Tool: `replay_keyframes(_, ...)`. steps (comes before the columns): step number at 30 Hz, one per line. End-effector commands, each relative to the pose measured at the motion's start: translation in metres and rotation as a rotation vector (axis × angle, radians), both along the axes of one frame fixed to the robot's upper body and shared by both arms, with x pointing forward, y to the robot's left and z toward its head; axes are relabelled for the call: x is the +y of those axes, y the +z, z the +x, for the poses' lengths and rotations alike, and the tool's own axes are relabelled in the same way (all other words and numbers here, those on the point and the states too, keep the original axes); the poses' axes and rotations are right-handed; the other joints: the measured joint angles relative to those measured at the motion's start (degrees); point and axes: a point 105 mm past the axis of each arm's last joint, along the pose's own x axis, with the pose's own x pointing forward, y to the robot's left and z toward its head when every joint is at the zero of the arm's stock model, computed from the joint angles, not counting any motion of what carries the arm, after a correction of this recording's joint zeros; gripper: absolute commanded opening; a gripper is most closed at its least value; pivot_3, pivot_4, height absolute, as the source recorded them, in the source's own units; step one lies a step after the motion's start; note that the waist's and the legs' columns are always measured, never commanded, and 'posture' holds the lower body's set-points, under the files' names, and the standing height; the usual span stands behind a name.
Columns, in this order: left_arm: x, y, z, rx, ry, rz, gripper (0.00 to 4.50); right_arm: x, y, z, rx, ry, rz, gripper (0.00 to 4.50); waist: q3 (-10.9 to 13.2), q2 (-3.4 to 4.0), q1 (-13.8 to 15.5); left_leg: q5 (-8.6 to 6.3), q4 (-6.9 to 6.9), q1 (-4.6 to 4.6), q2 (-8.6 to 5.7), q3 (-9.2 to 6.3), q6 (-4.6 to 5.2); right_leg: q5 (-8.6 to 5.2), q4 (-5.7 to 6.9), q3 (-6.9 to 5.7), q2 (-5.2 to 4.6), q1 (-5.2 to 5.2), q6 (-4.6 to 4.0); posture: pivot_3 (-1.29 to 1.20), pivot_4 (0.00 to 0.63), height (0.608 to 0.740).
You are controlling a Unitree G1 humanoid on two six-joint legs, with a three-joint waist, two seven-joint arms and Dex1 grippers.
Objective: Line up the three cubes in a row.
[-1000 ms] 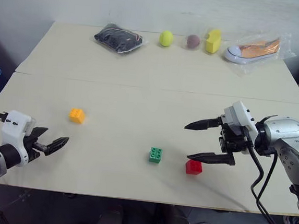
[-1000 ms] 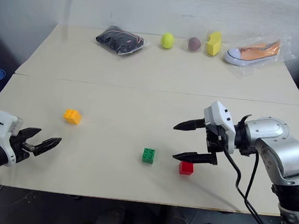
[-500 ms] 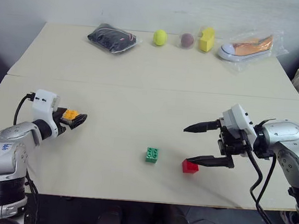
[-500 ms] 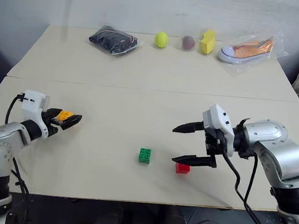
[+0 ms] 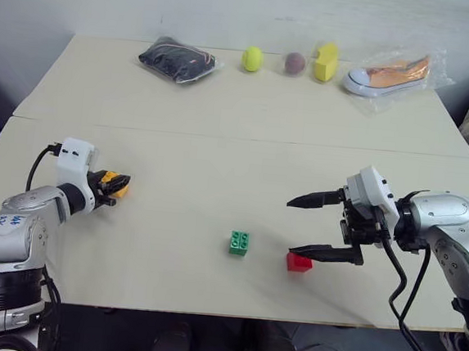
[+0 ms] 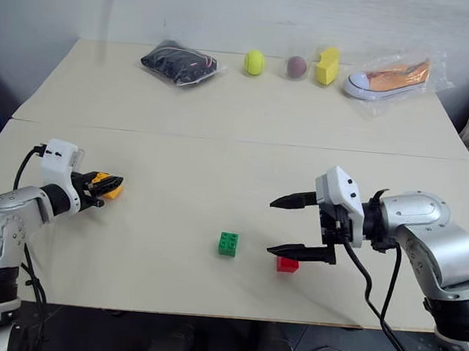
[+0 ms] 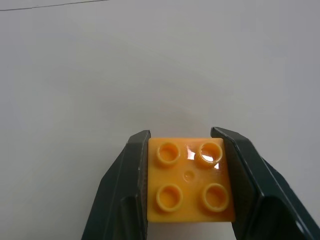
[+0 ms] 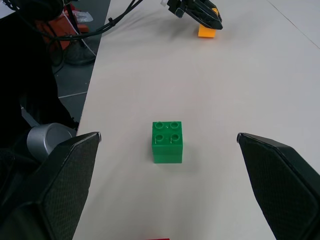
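The left tool (image 7: 187, 200) is clamped on the orange-yellow cube (image 5: 115, 184), both fingers flat against opposite sides, which suits carrying it toward the green cube (image 5: 241, 242) and red cube (image 5: 298, 262) that sit near each other at the front of the surface (image 5: 219, 158). The right tool (image 5: 320, 226) hovers with jaws wide above the red cube, holding nothing. The pale surface carries a black bag (image 5: 177, 58), two balls, a yellow foam block (image 5: 326, 62) and a bagged shoe (image 5: 394, 73) along its far edge, against a plain wall.
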Motion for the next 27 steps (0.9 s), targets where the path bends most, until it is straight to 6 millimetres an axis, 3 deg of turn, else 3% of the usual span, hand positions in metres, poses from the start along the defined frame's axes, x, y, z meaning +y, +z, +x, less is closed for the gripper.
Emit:
replay_keyframes(1, -0.032, 0.018, -0.015, -0.042, -0.301, 0.030, 1.52, -0.002, 0.010, -0.004, -0.046, 0.004, 0.011, 4.50, 0.00, 0.00, -0.05, 0.00, 0.00, -0.01, 0.01, 0.00, -0.01, 0.00, 0.00, 0.00, 0.00, -0.02, 0.00, 0.00, 0.150, 0.740)
replay_keyframes(4, -0.050, 0.023, -0.027, -0.046, -0.503, 0.070, 1.52, -0.004, 0.010, -0.005, -0.042, 0.001, 0.002, 4.50, 0.00, 0.00, 0.00, -0.01, 0.00, -0.05, 0.01, 0.02, -0.03, -0.01, -0.04, 0.01, 0.00, -0.08, -0.02, 0.00, 0.150, 0.740)
replay_keyframes(7, -0.079, 0.027, -0.045, -0.037, -0.861, 0.183, 1.52, -0.009, 0.009, -0.008, -0.037, -0.001, -0.011, 4.50, 0.00, 0.00, 0.04, -0.01, 0.01, -0.05, -0.01, 0.03, -0.03, -0.01, -0.23, 0.02, -0.02, -0.09, -0.02, 0.00, 0.150, 0.740)
replay_keyframes(11, -0.097, 0.005, -0.060, 0.069, -1.212, 0.321, 1.52, -0.014, 0.011, -0.012, -0.038, -0.028, -0.009, 4.50, -0.01, 0.02, 0.11, -0.01, 0.00, -0.03, -0.04, 0.12, -0.03, -0.02, -0.25, 0.06, 0.01, -0.09, -0.04, 0.00, 0.150, 0.740)
replay_keyframes(18, -0.110, -0.013, -0.044, 0.070, -1.384, 0.421, 1.52, -0.029, 0.004, -0.034, 0.016, -0.064, -0.061, 4.50, 0.00, 0.01, 0.29, -0.01, 0.00, -0.05, 0.02, 0.25, -0.01, -0.02, -0.22, 0.12, 0.23, -0.15, -0.03, 0.00, 0.150, 0.740)
replay_keyframes(27, -0.105, -0.013, -0.036, 0.063, -1.383, 0.443, 1.52, -0.048, -0.005, -0.043, 0.031, -0.152, -0.108, 4.50, 0.00, 0.01, 0.17, -0.02, 0.01, -0.01, 0.02, 0.27, 0.05, 0.00, -0.21, 0.19, 0.19, -0.14, 0.00, 0.00, 0.150, 0.740)
